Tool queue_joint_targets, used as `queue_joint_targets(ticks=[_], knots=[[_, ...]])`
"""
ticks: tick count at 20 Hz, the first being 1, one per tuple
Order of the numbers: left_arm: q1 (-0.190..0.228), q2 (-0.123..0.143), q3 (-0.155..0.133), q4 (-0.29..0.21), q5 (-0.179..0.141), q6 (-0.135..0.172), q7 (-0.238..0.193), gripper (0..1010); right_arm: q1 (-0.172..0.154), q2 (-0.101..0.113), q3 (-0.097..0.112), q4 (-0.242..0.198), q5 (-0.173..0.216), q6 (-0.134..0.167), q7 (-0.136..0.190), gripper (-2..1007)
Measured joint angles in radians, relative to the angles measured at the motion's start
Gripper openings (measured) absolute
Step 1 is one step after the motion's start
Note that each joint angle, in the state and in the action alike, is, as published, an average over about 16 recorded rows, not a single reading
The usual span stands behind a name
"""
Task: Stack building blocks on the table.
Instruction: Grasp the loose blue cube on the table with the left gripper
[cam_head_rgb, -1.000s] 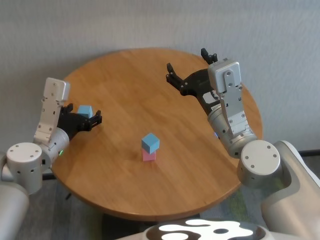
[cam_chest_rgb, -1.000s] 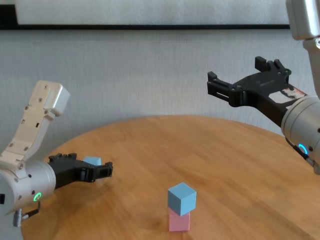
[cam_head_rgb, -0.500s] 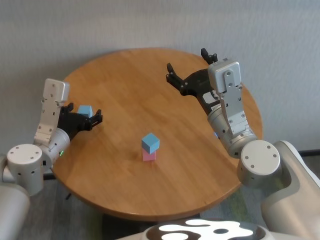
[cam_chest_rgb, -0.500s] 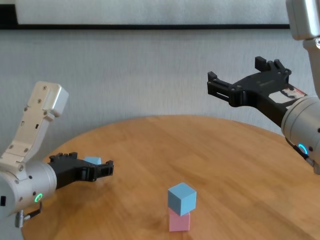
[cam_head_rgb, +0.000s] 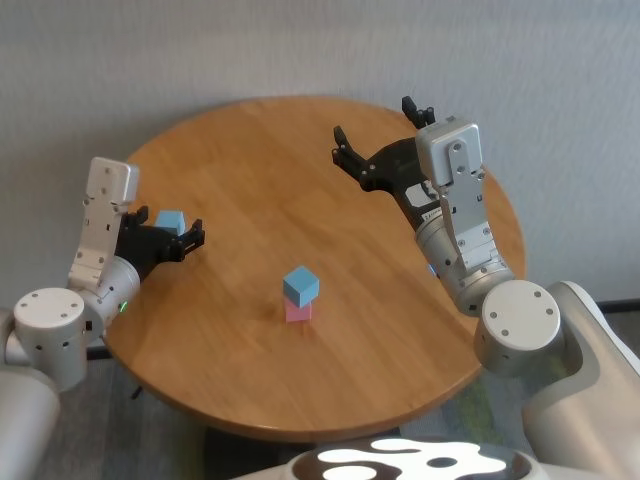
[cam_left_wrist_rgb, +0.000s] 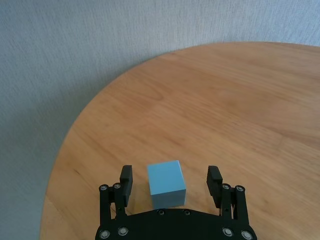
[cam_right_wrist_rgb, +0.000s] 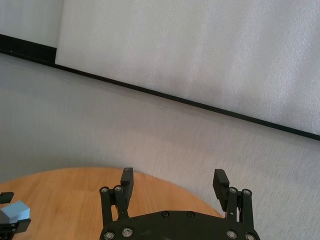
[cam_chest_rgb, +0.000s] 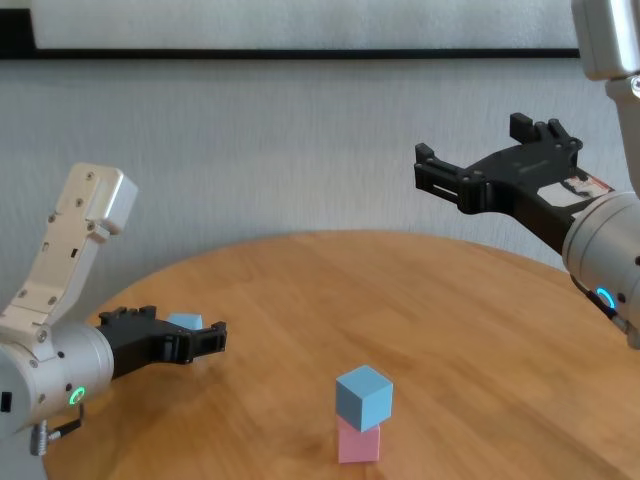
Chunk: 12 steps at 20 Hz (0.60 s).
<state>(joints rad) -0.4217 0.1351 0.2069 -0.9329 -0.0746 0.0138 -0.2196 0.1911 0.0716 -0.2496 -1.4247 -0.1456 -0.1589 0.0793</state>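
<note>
A light blue block (cam_head_rgb: 301, 284) sits askew on a pink block (cam_head_rgb: 298, 311) near the middle of the round wooden table (cam_head_rgb: 250, 150); both show in the chest view (cam_chest_rgb: 363, 396) (cam_chest_rgb: 358, 442). The other light blue block (cam_head_rgb: 170, 221) rests on the table at its left edge. My left gripper (cam_head_rgb: 168, 231) is open with its fingers on either side of that block (cam_left_wrist_rgb: 166, 183), not touching it. My right gripper (cam_head_rgb: 378, 138) is open and empty, held high over the table's far right part.
A grey wall (cam_head_rgb: 300, 40) stands right behind the table. Bare wood lies around the two-block stack. The table's left edge (cam_left_wrist_rgb: 65, 150) runs close to the left gripper.
</note>
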Motion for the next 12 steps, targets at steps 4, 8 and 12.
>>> queue_joint_targets(ticks=[4,8,12], knots=[[0.0,0.0,0.0,-0.001,0.0,0.002,-0.001,870,0.0,0.0,0.0,0.0,0.0,0.0,0.0,1005],[0.0,0.001,0.001,-0.001,-0.001,0.004,-0.001,758,0.0,0.0,0.0,0.0,0.0,0.0,0.0,1005],[0.0,0.001,0.001,-0.002,-0.001,0.005,-0.001,627,0.0,0.0,0.0,0.0,0.0,0.0,0.0,1005]])
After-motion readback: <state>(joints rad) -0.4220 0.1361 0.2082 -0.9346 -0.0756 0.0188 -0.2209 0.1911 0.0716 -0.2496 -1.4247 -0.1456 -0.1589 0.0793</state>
